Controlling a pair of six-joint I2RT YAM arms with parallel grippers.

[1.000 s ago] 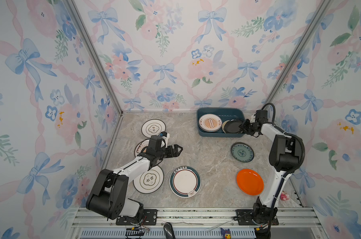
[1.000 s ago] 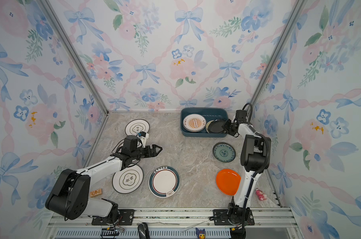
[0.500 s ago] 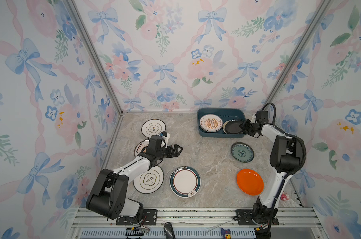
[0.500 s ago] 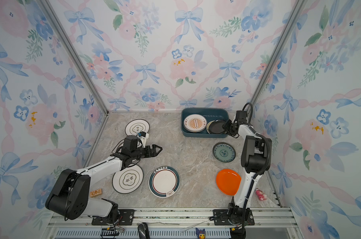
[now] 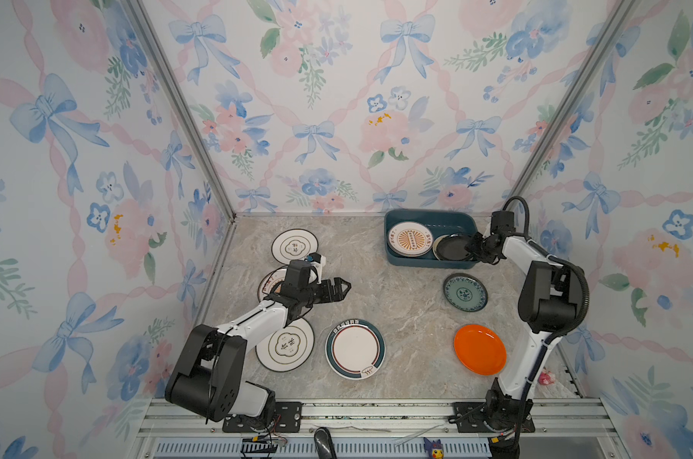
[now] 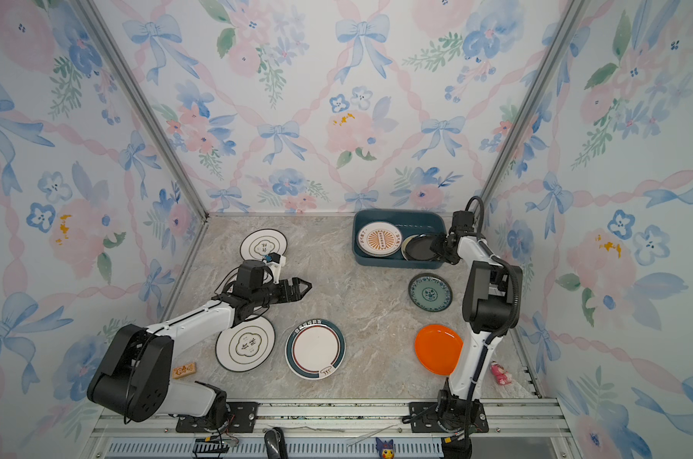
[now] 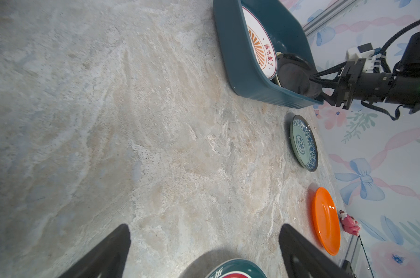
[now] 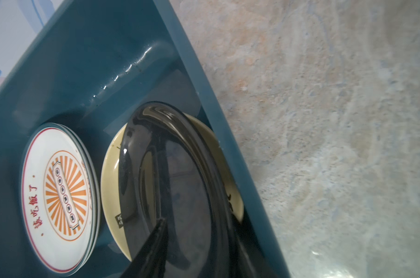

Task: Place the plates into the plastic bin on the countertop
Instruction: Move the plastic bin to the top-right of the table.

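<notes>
The counter (image 5: 396,302) carries six plates: the teal-rimmed plate (image 5: 355,349), two gold-emblem plates (image 5: 294,246) (image 5: 284,345), a sunburst plate (image 5: 268,284) half hidden under my left arm, the orange plate (image 5: 480,349) and the blue-green patterned plate (image 5: 465,292). The plastic bin (image 5: 428,217) holds a sunburst stack (image 5: 409,239) and a pale yellow plate (image 8: 110,183) under the tilted black plate (image 5: 452,247), so I judge under half done. My left claw (image 5: 343,290) hangs wide open over bare counter. My right claw (image 7: 316,85) straddles the black plate's rim; clamped or loose, I cannot tell

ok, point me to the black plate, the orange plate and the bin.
black plate (image 8: 185,168), right wrist view, glossy centre
orange plate (image 5: 480,349), a top view, plate centre
plastic bin (image 5: 432,218), a top view, far wall
</notes>
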